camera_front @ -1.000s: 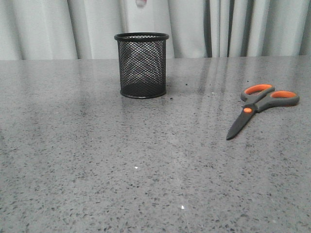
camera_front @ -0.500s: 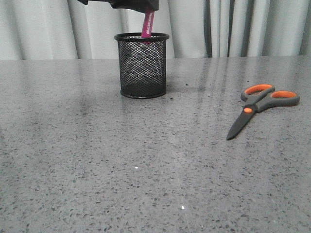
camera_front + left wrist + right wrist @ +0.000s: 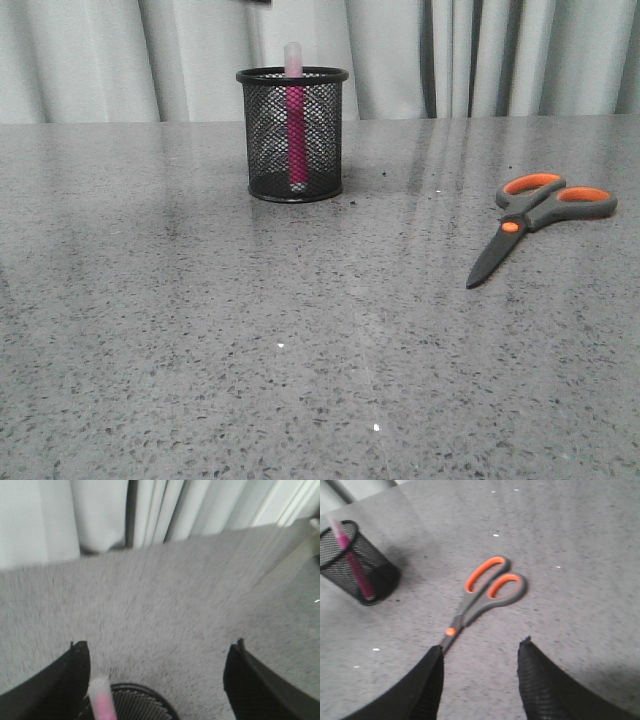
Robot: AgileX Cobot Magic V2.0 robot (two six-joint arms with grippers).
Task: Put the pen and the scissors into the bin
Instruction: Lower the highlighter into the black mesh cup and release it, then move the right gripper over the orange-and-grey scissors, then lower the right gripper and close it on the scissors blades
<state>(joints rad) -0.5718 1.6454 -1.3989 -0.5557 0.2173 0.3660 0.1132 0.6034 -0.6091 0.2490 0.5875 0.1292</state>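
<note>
Pink pen [image 3: 296,125] upright inside mesh bin [image 3: 325,130], cap above rim. Scissors [image 3: 540,218] flat on table [image 3: 250,330], at four o'clock from bin. Left gripper [image 3: 157,680] spread wide over bin, empty; right gripper [image 3: 480,680] spread above scissors, empty.

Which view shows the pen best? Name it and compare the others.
Front view: the pen stands in the bin, its whole length visible through the mesh. Right wrist view shows it smaller and blurred; left wrist view catches only its capped top.

Bare table [image 3: 250,330] surrounds the scissors [image 3: 535,215]; the pen [image 3: 295,115] stands in the bin [image 3: 292,135], partly blocking its mouth.
</note>
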